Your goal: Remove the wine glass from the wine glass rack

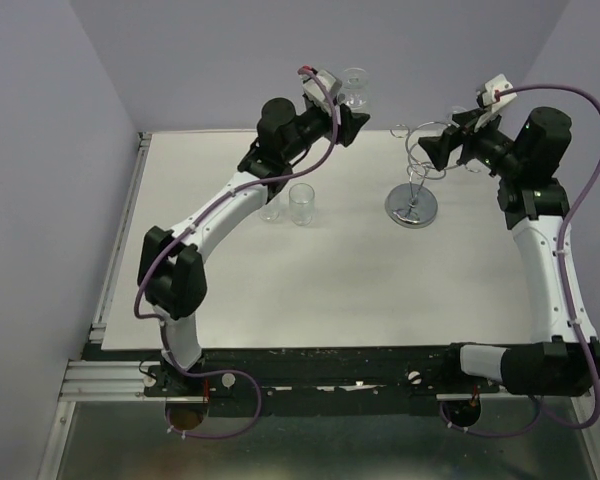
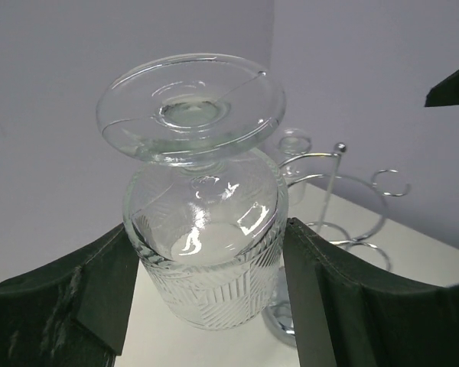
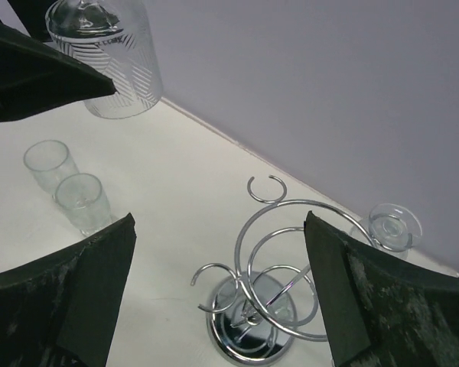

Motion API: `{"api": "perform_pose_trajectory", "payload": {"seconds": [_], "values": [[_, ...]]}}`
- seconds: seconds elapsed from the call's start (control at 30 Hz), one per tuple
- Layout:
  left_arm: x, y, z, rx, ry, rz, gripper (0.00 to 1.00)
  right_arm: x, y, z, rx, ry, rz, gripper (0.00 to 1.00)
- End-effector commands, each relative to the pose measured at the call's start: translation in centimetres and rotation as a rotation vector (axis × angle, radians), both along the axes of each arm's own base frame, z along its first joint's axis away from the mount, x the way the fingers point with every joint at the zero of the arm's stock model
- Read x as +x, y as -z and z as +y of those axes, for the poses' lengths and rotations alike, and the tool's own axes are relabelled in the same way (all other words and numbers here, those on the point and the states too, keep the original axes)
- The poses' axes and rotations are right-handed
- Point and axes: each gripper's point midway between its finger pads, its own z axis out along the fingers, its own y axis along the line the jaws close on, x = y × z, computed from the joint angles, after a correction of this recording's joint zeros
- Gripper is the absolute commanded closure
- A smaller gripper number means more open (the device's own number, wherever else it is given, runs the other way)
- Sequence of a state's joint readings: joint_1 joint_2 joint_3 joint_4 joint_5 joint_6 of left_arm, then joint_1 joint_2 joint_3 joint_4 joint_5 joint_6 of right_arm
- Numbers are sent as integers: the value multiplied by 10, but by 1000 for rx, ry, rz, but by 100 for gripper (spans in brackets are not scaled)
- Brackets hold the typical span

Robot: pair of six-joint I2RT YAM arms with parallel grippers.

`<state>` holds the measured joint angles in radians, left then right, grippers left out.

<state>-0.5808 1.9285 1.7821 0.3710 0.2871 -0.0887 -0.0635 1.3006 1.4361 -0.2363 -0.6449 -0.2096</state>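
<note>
Wine glass (image 2: 206,252) between left jaws: wrist and top views

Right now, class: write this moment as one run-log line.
left gripper: shut on glass, foot up, off rack | right gripper: open, near rack | table: two tumblers

The wine glass (image 2: 204,264) is clear patterned glass, the rack (image 1: 413,208) shiny chrome wire.
</note>
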Motion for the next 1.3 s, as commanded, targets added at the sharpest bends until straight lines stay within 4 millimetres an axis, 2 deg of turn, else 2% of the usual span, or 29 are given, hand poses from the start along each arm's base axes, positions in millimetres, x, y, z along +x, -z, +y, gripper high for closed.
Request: {"api": "perform_pose_trajectory", "payload": {"seconds": [0.0,0.03,0.07,0.13,0.23,0.3,0.43,0.57,0.8,0.9,1.0,1.13,1.27], "values": [[-73,-53,24,-107,117,23,100,-28,-13,12,-71,-7,-90,3],[-84,-51,28,-100,132,52,100,-34,-16,8,-89,23,-100,4],[-96,-52,35,-101,140,86,100,-40,-16,19,-98,11,-96,5],[-119,-52,46,-111,161,159,100,-52,-22,24,-113,38,-111,7],[-152,-40,63,-151,199,291,100,-67,-19,41,-148,28,-138,11],[-167,-31,74,-179,209,375,100,-77,-14,54,-163,-2,-150,12],[-185,-17,95,-216,192,486,100,-94,-6,84,-208,-113,-154,16],[-190,-1,110,-240,209,558,100,-104,-3,113,-286,-209,-224,17],[-171,35,136,-393,221,882,100,-130,9,170,-388,-372,-344,18],[-167,44,147,-454,198,946,100,-145,16,195,-415,-433,-420,18],[-164,50,159,-517,181,990,100,-154,13,219,-407,-444,-504,20],[-154,76,181,-654,125,1136,100,-151,19,251,-415,-427,-548,24],[-148,96,201,-757,45,1218,100,-144,27,276,-418,-426,-558,26]]}}
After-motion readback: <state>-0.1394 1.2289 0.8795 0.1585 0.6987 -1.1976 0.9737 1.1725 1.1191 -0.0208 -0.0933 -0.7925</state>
